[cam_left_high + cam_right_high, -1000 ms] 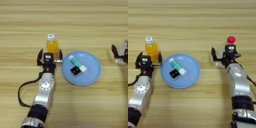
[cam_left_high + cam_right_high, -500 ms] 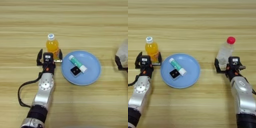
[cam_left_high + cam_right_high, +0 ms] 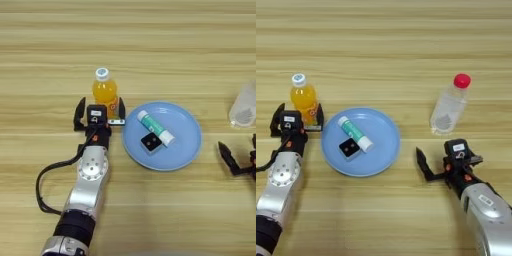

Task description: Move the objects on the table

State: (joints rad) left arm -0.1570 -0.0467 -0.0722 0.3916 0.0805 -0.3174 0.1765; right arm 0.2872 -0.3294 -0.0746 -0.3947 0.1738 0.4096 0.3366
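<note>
Your right gripper (image 3: 448,162) has let go and drawn back toward you, fingers spread, leaving the clear plastic bottle with red cap (image 3: 450,106) upright just beyond. Your left gripper (image 3: 99,111) stays open beside the small orange-drink bottle (image 3: 105,91). The white-and-green stick tube (image 3: 155,127) and black square block (image 3: 150,143) lie on the round blue plate (image 3: 185,145) between them.

We see a light-brown wooden desk (image 3: 150,40) under everything in view, its plank grain lines running side to side, evenly lit.

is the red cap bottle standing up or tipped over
Upright: the clear bottle stands on the table, red cap on top.
</note>
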